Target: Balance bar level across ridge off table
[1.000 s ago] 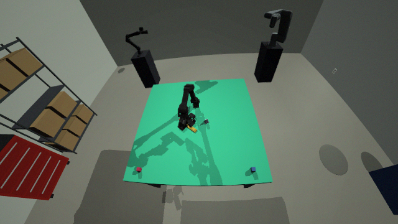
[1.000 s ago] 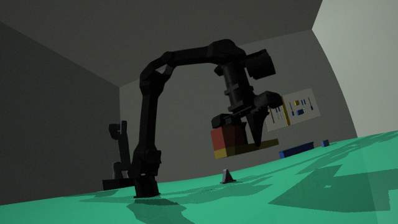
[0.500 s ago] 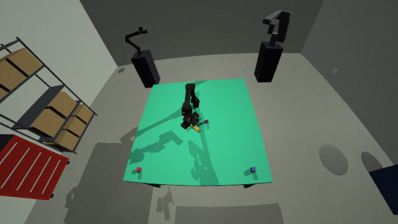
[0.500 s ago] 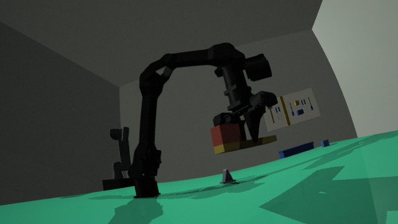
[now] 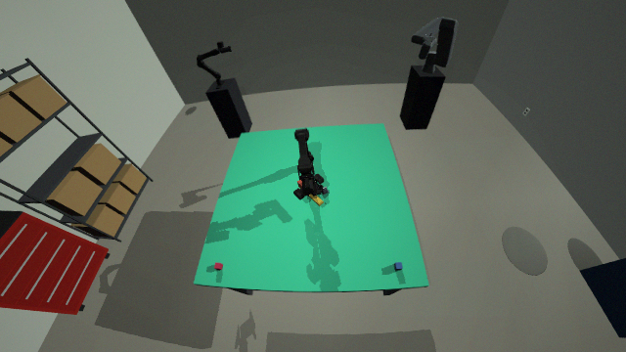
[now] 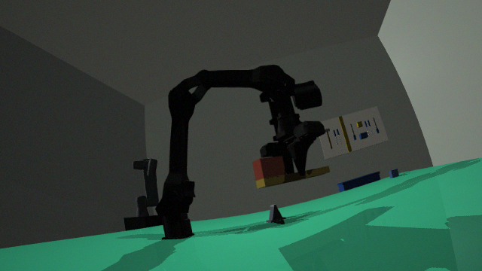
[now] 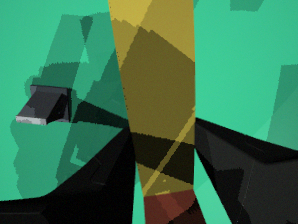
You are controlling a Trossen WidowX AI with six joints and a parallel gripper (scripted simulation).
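Bar [image 6: 297, 175]: I have it lifted at frame centre, red block [image 6: 268, 168] weighing one end.
Gripper [image 6: 299, 171]: clamped on the bar.
Ridge [image 6: 276, 214]: lower centre on the table [image 6: 376, 226], so I judge the block end must sit near it.

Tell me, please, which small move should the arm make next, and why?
Probably carry the bar sideways until it is above the ridge, then lower it. The gripper holds the bar clear of the table, and in the wrist view the ridge lies off to one side.
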